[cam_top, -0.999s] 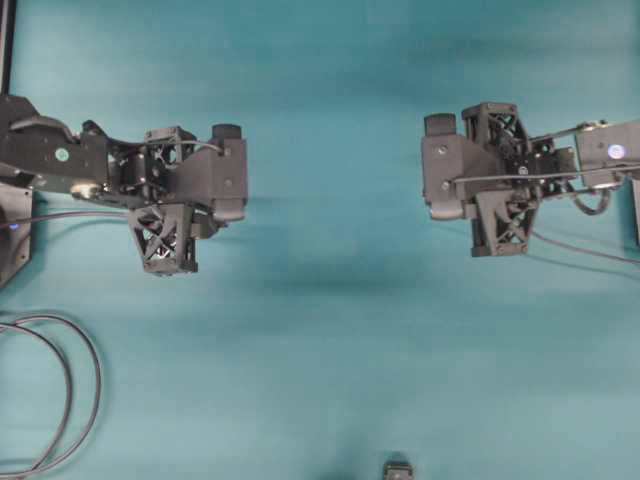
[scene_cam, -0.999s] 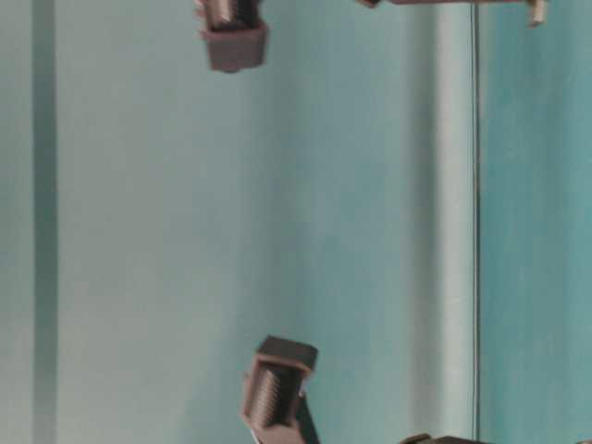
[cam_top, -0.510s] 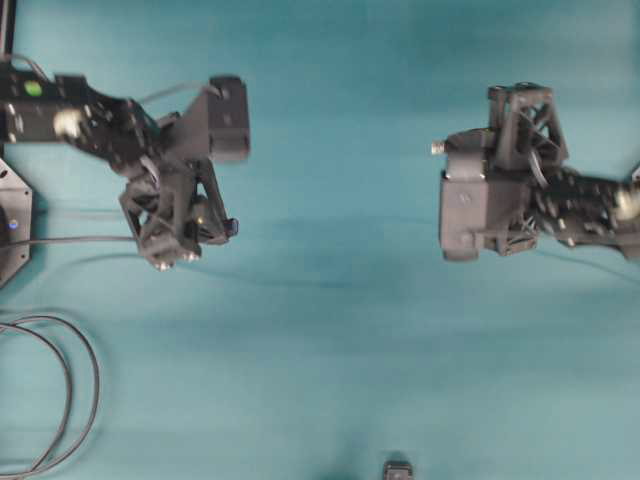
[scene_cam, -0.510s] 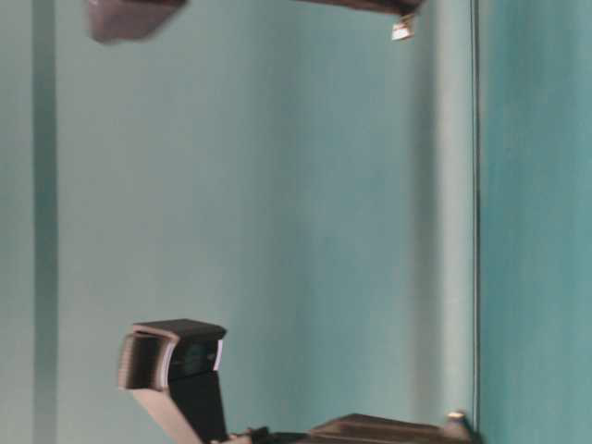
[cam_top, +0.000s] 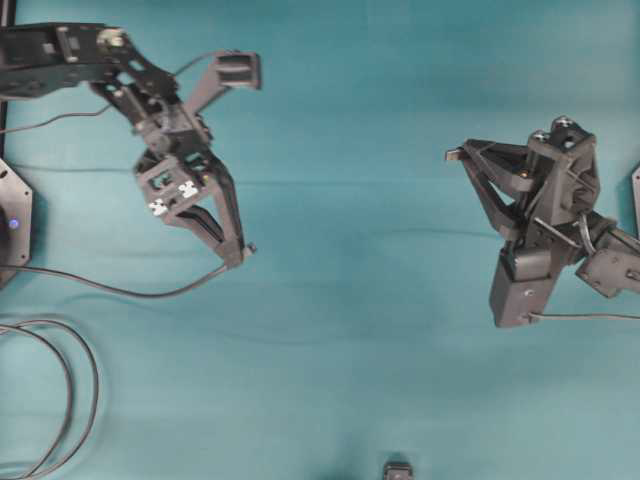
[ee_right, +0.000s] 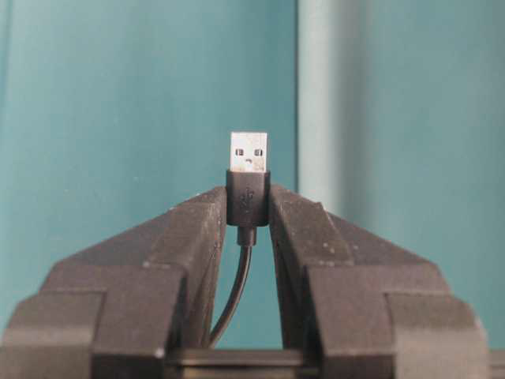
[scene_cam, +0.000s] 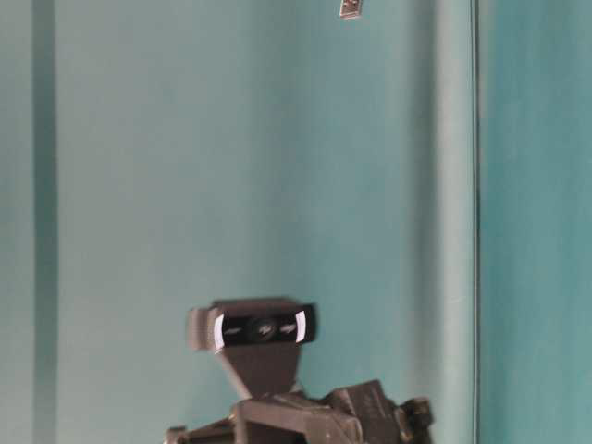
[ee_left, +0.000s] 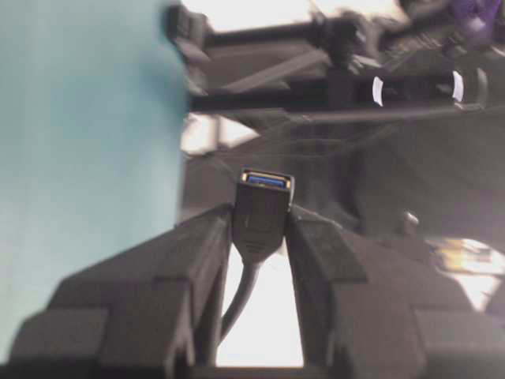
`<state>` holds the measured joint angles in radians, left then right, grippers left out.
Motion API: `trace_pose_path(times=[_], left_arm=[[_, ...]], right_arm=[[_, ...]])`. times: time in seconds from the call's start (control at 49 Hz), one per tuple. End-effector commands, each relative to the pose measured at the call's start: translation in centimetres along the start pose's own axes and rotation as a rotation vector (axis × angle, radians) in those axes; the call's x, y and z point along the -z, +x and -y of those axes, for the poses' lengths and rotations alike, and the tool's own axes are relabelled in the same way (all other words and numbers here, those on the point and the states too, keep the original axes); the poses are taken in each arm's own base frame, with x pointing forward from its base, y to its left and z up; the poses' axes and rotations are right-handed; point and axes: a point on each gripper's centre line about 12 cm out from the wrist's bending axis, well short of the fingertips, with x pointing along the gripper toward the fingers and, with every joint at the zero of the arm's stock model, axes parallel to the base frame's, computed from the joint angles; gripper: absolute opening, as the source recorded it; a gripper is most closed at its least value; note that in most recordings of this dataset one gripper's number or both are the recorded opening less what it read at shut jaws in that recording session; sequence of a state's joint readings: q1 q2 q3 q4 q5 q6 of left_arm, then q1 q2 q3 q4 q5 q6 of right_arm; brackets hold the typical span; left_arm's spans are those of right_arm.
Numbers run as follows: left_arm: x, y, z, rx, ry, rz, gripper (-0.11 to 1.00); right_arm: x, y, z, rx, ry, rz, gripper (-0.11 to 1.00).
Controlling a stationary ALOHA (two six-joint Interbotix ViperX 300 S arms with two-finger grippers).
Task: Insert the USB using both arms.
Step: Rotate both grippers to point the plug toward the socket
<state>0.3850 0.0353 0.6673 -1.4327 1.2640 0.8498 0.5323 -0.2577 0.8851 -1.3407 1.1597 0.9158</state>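
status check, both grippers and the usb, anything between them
Right gripper shut on USB plug, metal tip clear. Left gripper shut on socket. Ends apart, nothing between them.

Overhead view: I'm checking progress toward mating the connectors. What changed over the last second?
Both arms swung and rolled their wrists. The left tool now points down-right, the right tool up-left, its USB still clamped like the left's socket. The cable loops stayed put.
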Motion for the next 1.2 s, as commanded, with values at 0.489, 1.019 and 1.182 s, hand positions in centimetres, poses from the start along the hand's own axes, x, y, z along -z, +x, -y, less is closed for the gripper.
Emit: trace_pose_path(times=[0.489, 1.019, 1.182], left_arm=[[-4.2, -1.4, -0.6, 0.181, 0.007, -0.058, 0.31], [-8.2, -0.3, -1.3, 0.223, -0.021, -0.111, 0.31], [-9.0, 0.1, -1.1, 0.22, -0.019, -0.114, 0.31]], right_arm=[[-1.0, 0.2, 0.7, 0.187, -0.188, 0.052, 0.21], [-1.9, 0.1, 0.7, 0.2, -0.381, 0.08, 0.21], [-2.1, 0.1, 0.7, 0.2, -0.382, 0.079, 0.21]])
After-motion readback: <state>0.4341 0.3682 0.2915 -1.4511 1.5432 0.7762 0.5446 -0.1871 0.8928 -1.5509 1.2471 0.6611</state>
